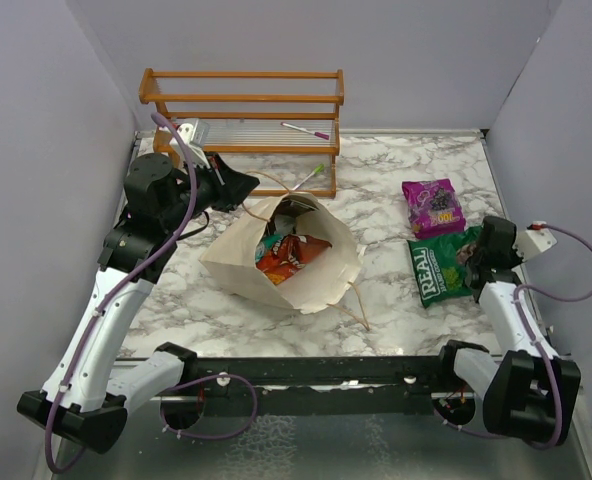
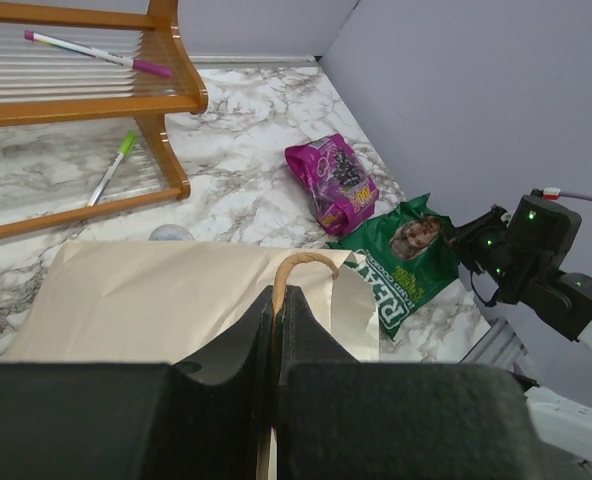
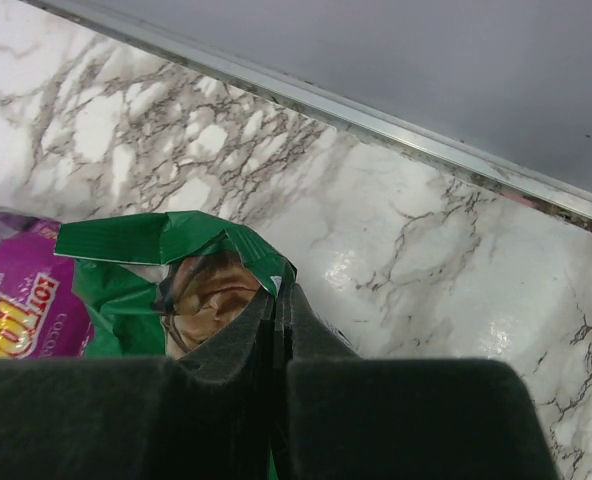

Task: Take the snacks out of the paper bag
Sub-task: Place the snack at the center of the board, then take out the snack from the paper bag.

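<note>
Right wrist view: the right gripper (image 3: 279, 300) has its jaws pressed together on one end of the green packet (image 3: 126, 245). That packet lies on the marble table (image 3: 426, 230) just beside the purple packet (image 3: 16, 270), and both are well apart from the bag. Further to the robot's left sits the paper bag (image 1: 321, 285), mouth open upward, with orange and red packets (image 1: 286, 258) showing inside. The left gripper (image 2: 276, 305) is clamped on the bag's string handle (image 2: 306, 260). So the right arm looks the likelier one to reach leftward into the mouth, after letting go of the green packet.
</note>
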`<state>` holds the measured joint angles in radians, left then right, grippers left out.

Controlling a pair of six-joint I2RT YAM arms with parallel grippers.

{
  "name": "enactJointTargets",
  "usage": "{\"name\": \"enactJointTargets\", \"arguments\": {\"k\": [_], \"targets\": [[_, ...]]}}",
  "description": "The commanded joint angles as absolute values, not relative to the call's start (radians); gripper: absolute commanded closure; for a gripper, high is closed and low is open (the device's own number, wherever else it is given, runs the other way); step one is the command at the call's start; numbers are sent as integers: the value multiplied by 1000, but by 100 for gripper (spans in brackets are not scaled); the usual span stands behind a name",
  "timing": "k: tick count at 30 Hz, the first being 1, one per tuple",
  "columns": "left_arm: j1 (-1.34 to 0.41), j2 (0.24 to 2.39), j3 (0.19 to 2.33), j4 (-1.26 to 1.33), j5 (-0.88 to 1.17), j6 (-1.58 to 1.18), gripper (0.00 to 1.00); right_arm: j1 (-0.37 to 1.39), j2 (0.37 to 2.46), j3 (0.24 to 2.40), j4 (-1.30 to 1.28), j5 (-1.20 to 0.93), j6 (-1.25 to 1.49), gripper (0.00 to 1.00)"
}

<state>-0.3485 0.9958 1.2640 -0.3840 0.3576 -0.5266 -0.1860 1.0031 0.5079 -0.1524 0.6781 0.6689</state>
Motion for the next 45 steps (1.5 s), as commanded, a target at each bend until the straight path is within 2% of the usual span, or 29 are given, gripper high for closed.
{"name": "enactJointTargets", "arguments": {"k": [1, 10, 12, 20, 23, 25, 31, 34, 39, 45], "targets": [[-343, 993, 1284, -358, 392, -535, 99, -253, 1032, 492, -134, 623, 718, 98], [-342, 994, 1273, -346, 411, -542, 100, -342, 1065, 492, -182, 570, 766, 86], [-343, 985, 1264, -341, 407, -546, 100, -341, 1048, 494, -179, 576, 755, 78], [-343, 976, 1261, -345, 411, -538, 100, -341, 928, 568, -204, 581, 684, 20], [-342, 982, 1262, -347, 421, -530, 99, -341, 949, 687, -367, 592, 758, 7], [-343, 983, 1261, -344, 426, -524, 99, -338, 966, 729, -377, 537, 747, 0], [-342, 989, 1264, -346, 419, -524, 99, -337, 969, 715, -293, 445, 673, 1], [-342, 993, 1265, -340, 419, -521, 99, -324, 987, 696, -156, 225, 545, 1], [-341, 1003, 1275, -343, 423, -472, 99, -182, 1016, 654, 1, -100, 493, 1], [-343, 989, 1254, -305, 461, -439, 99, 15, 990, 705, -3, -186, 383, 1]]}}
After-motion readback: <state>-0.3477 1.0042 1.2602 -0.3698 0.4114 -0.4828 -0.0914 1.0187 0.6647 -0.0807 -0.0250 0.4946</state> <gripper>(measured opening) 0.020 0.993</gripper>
